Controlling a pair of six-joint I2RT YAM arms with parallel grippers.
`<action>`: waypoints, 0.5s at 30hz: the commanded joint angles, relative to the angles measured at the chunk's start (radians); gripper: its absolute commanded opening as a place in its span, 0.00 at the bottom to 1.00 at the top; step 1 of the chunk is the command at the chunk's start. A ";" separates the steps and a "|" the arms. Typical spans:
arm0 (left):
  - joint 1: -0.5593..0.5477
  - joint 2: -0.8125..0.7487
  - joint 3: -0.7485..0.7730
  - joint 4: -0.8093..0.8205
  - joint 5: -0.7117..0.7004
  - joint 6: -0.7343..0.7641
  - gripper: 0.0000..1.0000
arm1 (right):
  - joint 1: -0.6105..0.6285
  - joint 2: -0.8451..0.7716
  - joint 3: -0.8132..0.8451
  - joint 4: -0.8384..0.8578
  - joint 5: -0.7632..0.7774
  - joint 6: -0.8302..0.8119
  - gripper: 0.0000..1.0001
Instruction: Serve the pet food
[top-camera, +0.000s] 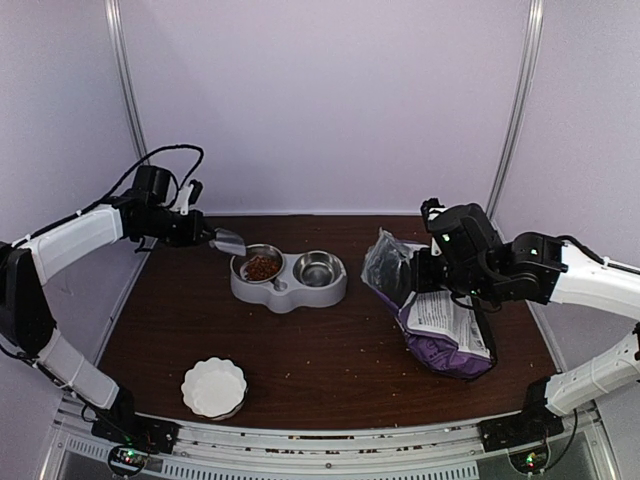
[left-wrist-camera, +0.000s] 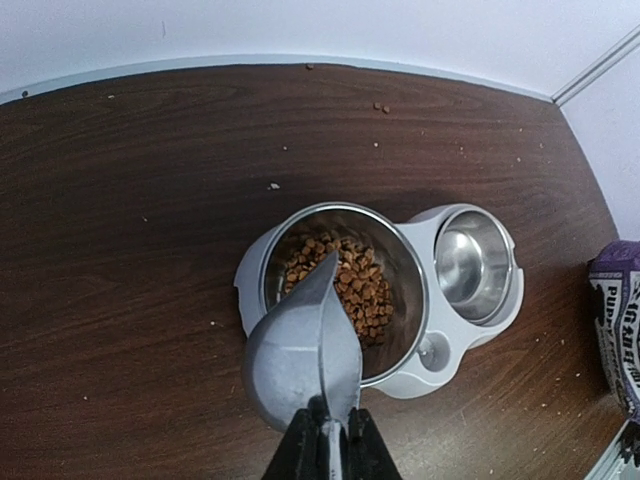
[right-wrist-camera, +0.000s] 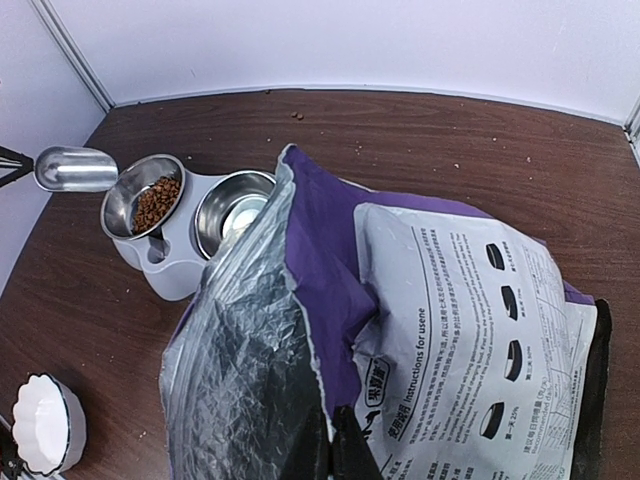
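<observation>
Pet food (left-wrist-camera: 350, 285) fills steel bowl (left-wrist-camera: 408, 290); left end effector (left-wrist-camera: 327, 425) pinches shiny scoop (left-wrist-camera: 300, 350), right end effector (right-wrist-camera: 330, 440) crinkly bag (right-wrist-camera: 450, 300).

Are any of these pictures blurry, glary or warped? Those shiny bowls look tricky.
Top external view: soft, even light, no harsh shadows. Left wrist view: the table bows along its far edge, a wide-lens effect; the scoop looms oversized; the pet food looks crisp; the empty bowl mirrors bright patches. Right wrist view: print on the bag is sharp, its foil lining glints.
</observation>
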 joint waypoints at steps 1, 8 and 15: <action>-0.043 0.008 0.038 -0.035 -0.106 0.100 0.00 | -0.008 0.009 0.024 0.003 0.013 -0.007 0.00; -0.059 -0.005 0.038 -0.042 -0.135 0.127 0.00 | -0.007 0.009 0.024 0.004 0.008 -0.006 0.00; -0.062 -0.063 0.022 -0.009 -0.121 0.139 0.00 | -0.008 -0.011 0.027 0.005 0.008 -0.022 0.00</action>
